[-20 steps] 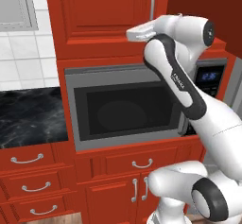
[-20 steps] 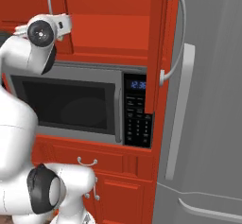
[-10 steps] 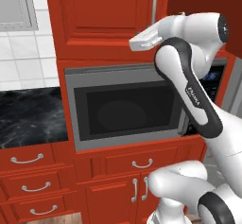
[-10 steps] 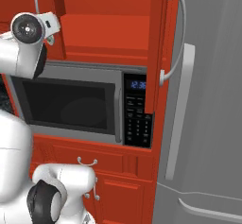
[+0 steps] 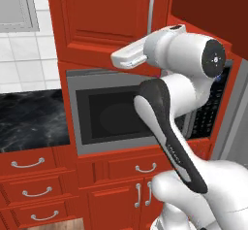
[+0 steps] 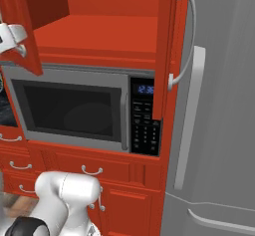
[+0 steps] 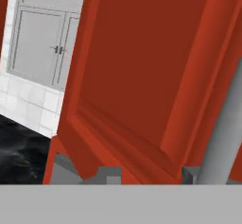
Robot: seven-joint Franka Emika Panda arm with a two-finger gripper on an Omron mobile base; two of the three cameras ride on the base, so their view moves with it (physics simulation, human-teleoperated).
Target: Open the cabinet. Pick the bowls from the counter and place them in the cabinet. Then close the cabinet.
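Cabinet (image 6: 99, 36) open, inside seemingly bare.

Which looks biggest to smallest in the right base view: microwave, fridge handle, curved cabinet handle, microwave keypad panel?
1. microwave
2. fridge handle, the longest bar
3. curved cabinet handle, shorter, though it sits nearer the camera, so true size is unsure
4. microwave keypad panel

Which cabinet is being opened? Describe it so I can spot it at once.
Find the built-in microwave beside the grey fridge. Directly above it is the cabinet: red, two raised-panel doors, long curved silver handles. The grey-doored wall cabinet has no such handles.
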